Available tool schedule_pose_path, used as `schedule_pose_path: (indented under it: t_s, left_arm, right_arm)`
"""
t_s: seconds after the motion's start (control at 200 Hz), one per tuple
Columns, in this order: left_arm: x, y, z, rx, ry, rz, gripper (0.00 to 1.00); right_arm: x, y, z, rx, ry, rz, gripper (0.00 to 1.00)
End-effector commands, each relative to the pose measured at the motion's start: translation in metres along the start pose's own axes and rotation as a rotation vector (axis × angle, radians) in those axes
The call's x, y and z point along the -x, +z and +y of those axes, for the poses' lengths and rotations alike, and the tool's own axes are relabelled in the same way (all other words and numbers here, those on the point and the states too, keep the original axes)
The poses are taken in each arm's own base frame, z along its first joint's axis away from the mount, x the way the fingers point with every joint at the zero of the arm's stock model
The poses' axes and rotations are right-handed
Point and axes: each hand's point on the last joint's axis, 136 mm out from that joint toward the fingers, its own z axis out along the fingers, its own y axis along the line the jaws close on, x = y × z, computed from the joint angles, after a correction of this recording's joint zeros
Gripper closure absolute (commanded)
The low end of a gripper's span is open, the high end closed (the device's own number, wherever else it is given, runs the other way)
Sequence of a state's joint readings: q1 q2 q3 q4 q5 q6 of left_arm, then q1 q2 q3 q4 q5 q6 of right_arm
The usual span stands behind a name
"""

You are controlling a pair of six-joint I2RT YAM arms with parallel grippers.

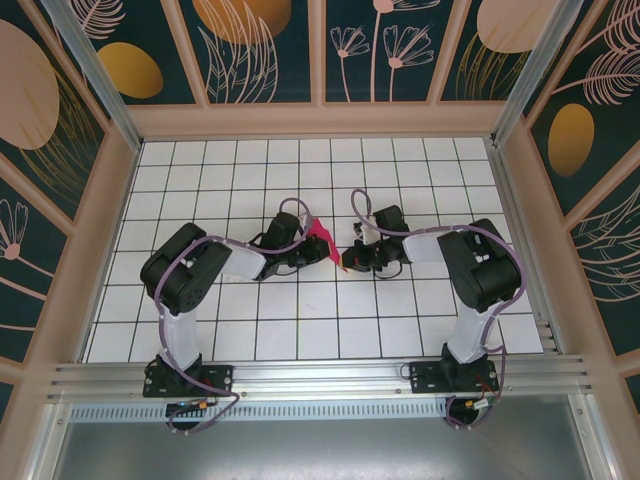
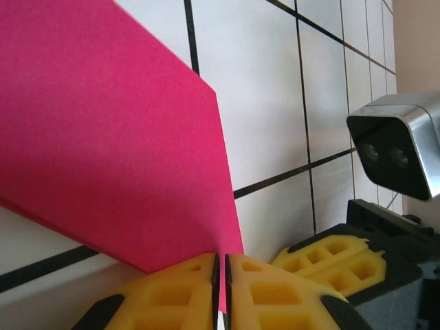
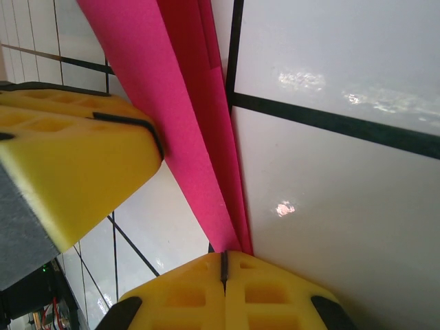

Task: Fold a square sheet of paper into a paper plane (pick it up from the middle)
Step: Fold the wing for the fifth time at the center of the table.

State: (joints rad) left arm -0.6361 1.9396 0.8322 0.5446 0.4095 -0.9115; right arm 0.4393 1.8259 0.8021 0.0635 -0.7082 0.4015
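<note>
The magenta-pink sheet of paper [image 1: 320,238] is folded into layers and held just above the tiles between the two arms. My left gripper [image 2: 221,275] is shut on its lower edge, and pink shows in the slit between the yellow fingers. In the right wrist view the paper [image 3: 185,117] narrows to a layered strip that runs down into the tips of my right gripper [image 3: 223,261], which is shut on its end. The two grippers [image 1: 318,252] [image 1: 350,258] stand close together, almost tip to tip. The left finger [image 3: 75,172] shows beside the strip.
White tiled floor [image 1: 300,170] with black grid lines lies all round, walled by beige frames and patterned panels [image 1: 260,50]. The right arm's wrist camera [image 2: 399,148] and yellow finger [image 2: 323,258] sit just right of the left jaws. An aluminium rail [image 1: 320,380] runs along the near edge.
</note>
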Motion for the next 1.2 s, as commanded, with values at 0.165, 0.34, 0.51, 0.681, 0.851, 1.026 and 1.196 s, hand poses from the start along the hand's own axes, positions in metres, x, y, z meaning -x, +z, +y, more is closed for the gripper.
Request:
schedule_pose_path:
  t_s: [0.165, 0.34, 0.51, 0.681, 0.851, 1.026, 1.196]
  left_arm:
    - [0.007, 0.008, 0.032, 0.174, -0.033, -0.016, 0.86]
    - [0.018, 0.001, 0.056, 0.277, -0.061, -0.04, 0.85]
    - [0.033, -0.011, 0.08, 0.317, -0.083, -0.068, 0.84]
    - [0.051, -0.026, 0.109, 0.361, -0.109, -0.107, 0.84]
    - [0.064, -0.038, 0.135, 0.403, -0.132, -0.142, 0.84]
    - [0.075, -0.05, 0.153, 0.433, -0.15, -0.169, 0.84]
    - [0.09, -0.06, 0.155, 0.446, -0.138, -0.191, 0.83]
  right_arm:
    - [-0.062, -0.001, -0.079, -0.294, 0.206, 0.145, 1.0]
    - [-0.068, -0.003, -0.088, -0.336, 0.219, 0.158, 1.0]
    - [-0.07, -0.003, -0.091, -0.349, 0.226, 0.16, 1.0]
    - [-0.07, -0.003, -0.092, -0.353, 0.229, 0.161, 1.0]
    - [-0.069, -0.003, -0.093, -0.355, 0.233, 0.161, 1.0]
    - [-0.069, -0.004, -0.094, -0.357, 0.239, 0.163, 1.0]
    - [-0.069, -0.005, -0.094, -0.357, 0.238, 0.161, 1.0]
